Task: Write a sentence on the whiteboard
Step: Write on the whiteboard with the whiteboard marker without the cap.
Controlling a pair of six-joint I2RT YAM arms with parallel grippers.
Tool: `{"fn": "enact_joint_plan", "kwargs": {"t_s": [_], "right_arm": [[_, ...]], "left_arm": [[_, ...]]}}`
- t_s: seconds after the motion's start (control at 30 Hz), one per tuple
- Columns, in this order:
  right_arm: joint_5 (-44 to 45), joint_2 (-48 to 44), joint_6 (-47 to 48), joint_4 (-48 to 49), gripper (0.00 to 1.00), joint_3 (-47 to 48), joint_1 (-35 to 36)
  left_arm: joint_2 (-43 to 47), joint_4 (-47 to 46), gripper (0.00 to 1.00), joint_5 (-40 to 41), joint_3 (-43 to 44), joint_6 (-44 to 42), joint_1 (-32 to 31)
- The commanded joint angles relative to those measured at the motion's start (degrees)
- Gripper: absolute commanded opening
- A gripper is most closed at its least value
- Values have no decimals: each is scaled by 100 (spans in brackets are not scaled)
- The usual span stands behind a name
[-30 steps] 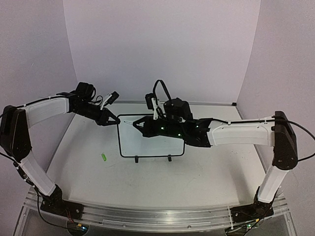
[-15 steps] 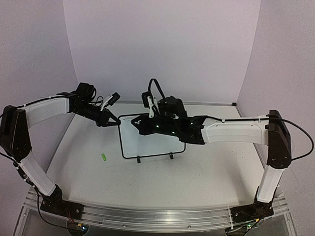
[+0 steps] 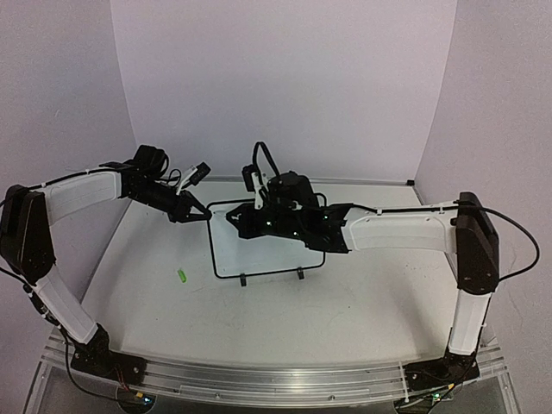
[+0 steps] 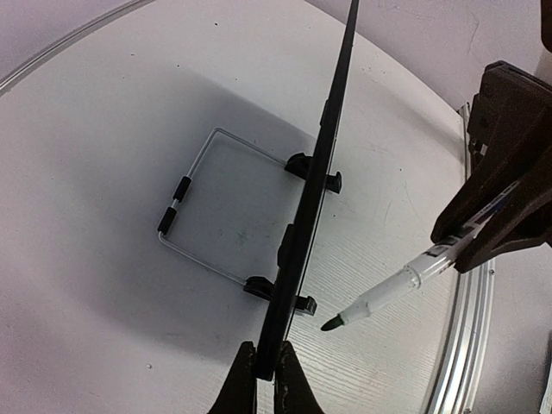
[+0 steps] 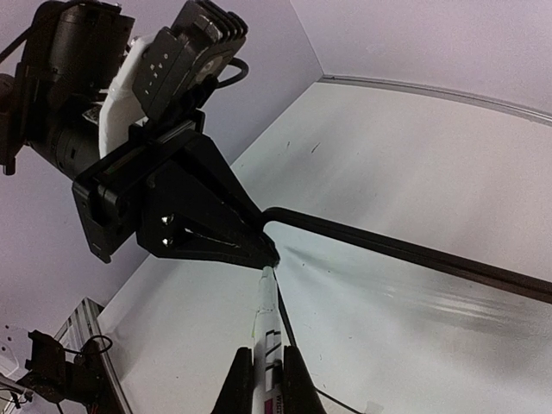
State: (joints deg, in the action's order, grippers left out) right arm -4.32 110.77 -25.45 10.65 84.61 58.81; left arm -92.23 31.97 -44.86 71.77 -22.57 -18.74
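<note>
- Right, the whiteboard (image 3: 263,257) stands upright on its two small feet mid-table (image 3: 362,302), and both arms meet at its top left corner.
- The left gripper (image 3: 204,215) has its jaws pinched tight on the black frame at that corner. Its wrist view shows the board edge-on (image 4: 315,198), rising straight out from between the fingertips (image 4: 266,379).
- That grip looks like a brace: a light board on a thin wire stand (image 4: 194,216) would likely tip or slide under the push of a pen.
- The right gripper (image 3: 233,219) is clamped narrow around the barrel of a green marker (image 4: 388,289), uncapped, nib leading.
- In the left wrist view the nib hangs just off the writing face, close but apart, with the right fingers (image 4: 461,250) well back on the barrel so the tip is free to reach the surface.
- The right wrist camera looks down the marker (image 5: 267,310) towards the corner where the left gripper (image 5: 259,246) holds the frame (image 5: 388,246). I read that as lining up to start at the upper left.
- Of the sentence I can make out no green strokes on the white that shows, though the right arm hides much of the board from above, so I can't be sure.
- A small green piece (image 3: 182,276), probably the cap, lies on the table to the left, well apart from the board.
- Next comes a gentle touch-down, I'd say; press too hard and the board could twist in the left grip.
</note>
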Motion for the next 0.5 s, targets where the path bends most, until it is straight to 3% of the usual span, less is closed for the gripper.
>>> {"fn": "enact_joint_plan", "kwargs": {"t_s": [0.0, 0.47], "right_arm": [[86, 142, 85, 44, 0, 325, -8], [332, 311, 84, -37, 0, 466, -9]], "left_arm": [[79, -4, 0, 483, -49, -102, 45], [109, 16, 0, 486, -39, -114, 43]]}}
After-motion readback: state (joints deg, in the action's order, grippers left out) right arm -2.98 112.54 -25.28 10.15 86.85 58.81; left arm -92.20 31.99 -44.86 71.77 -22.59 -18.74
